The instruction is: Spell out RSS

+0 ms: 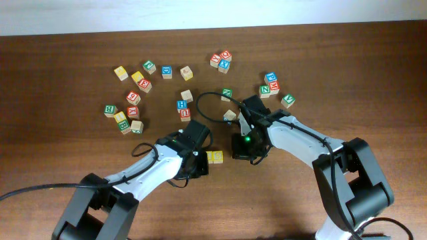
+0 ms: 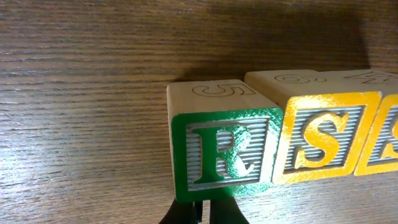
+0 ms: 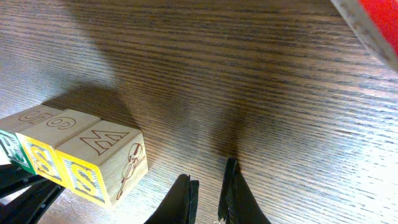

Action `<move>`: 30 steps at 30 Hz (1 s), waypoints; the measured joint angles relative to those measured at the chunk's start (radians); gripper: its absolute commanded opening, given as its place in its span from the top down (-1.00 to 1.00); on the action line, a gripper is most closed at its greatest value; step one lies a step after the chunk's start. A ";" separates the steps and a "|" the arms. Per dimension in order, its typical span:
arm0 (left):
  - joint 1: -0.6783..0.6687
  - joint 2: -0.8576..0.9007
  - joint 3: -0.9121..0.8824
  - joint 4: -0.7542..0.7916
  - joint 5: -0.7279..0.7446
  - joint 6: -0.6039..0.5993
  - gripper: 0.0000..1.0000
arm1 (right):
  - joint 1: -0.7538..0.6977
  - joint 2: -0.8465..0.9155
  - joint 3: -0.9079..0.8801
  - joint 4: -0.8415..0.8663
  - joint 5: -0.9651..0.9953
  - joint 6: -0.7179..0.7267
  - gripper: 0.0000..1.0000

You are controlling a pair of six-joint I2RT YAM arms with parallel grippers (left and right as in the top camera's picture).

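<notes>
In the left wrist view three cubes stand in a touching row on the wooden table. They are the green R cube [image 2: 221,152], a yellow S cube [image 2: 323,140] and a second yellow S cube [image 2: 385,137] cut off at the right edge. My left gripper [image 2: 205,214] is shut and empty, with its tips against the R cube's front. In the right wrist view the same row shows at the left, with the end S cube [image 3: 102,165] nearest. My right gripper [image 3: 208,193] is nearly shut and empty, just right of it. In the overhead view two yellow cubes show between the left gripper [image 1: 198,160] and the right gripper [image 1: 241,150].
Loose letter cubes lie farther back: a group at the left [image 1: 130,100], a few in the middle [image 1: 183,103], one near my right arm [image 1: 230,115], and groups at the right [image 1: 273,87] and top [image 1: 220,60]. A red-faced cube [image 3: 379,25] is close at the upper right.
</notes>
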 measured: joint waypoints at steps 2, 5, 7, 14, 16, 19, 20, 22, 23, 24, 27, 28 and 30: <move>0.000 0.000 0.000 0.000 0.000 0.000 1.00 | 0.000 0.000 0.000 0.000 0.000 0.000 0.81; 0.000 0.000 0.000 0.000 -0.001 0.000 1.00 | 0.000 0.000 0.000 0.000 0.000 0.000 0.81; 0.000 0.000 0.000 0.000 -0.001 0.000 1.00 | 0.000 0.000 0.000 0.000 0.000 0.000 0.81; 0.000 0.000 0.000 0.005 -0.004 0.000 1.00 | 0.000 0.000 0.000 0.000 0.000 0.000 0.81; 0.000 0.000 0.000 0.005 -0.004 0.000 1.00 | 0.000 0.000 0.000 0.000 0.000 0.000 0.81; 0.000 0.000 0.000 0.008 -0.004 0.000 1.00 | 0.000 0.000 0.000 0.000 0.000 0.000 0.81; 0.000 0.000 0.000 0.008 -0.004 0.000 1.00 | 0.000 0.000 0.000 0.000 0.000 0.000 0.81; 0.000 0.000 0.000 0.012 -0.004 0.000 1.00 | 0.000 0.000 0.000 0.000 0.000 0.000 0.81; 0.000 0.000 0.000 0.014 -0.004 0.000 1.00 | 0.000 0.000 0.000 0.000 0.000 0.000 0.81; 0.000 0.000 0.000 0.015 -0.004 0.000 1.00 | 0.000 0.000 0.000 0.000 0.000 0.000 0.81; 0.000 0.000 0.000 0.015 -0.004 0.000 1.00 | 0.000 0.000 0.000 0.000 0.000 0.000 0.81; 0.000 0.000 0.000 0.015 -0.004 0.000 1.00 | 0.000 0.000 0.000 0.000 0.000 0.000 0.81; 0.000 0.000 0.000 0.015 -0.004 0.000 1.00 | 0.000 0.000 0.000 0.000 0.000 0.000 0.81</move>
